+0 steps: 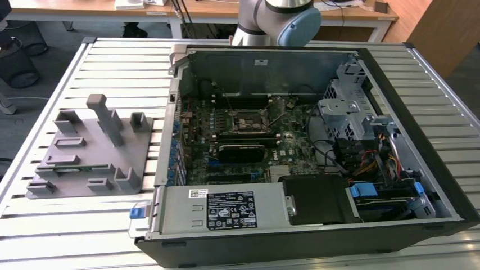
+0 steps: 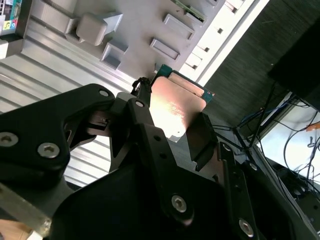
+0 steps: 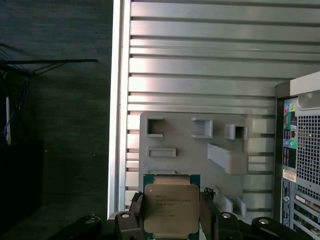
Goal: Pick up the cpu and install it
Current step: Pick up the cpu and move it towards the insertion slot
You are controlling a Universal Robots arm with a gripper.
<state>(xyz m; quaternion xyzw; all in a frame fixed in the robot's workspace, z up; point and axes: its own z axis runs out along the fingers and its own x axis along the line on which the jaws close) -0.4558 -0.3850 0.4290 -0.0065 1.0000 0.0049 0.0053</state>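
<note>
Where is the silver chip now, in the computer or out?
Out: the gripper grips the cpu by its edges above the grey fixture plate, beside the computer case.

- The cpu [image 3: 171, 204] is topped with smooth, glossy silver-grey metal, and a thin green board edge is seen around it.
- The tool [image 3: 171, 212] is finished in matt black, with plain steel bolts set in.
- The fixture plate [image 1: 82, 149] is formed of matt grey plastic.
- The tabletop [image 1: 112, 62] is built of ribbed, bright metal slats.
- The computer case [image 1: 262, 70] is lined with bare, dull sheet metal.
</note>
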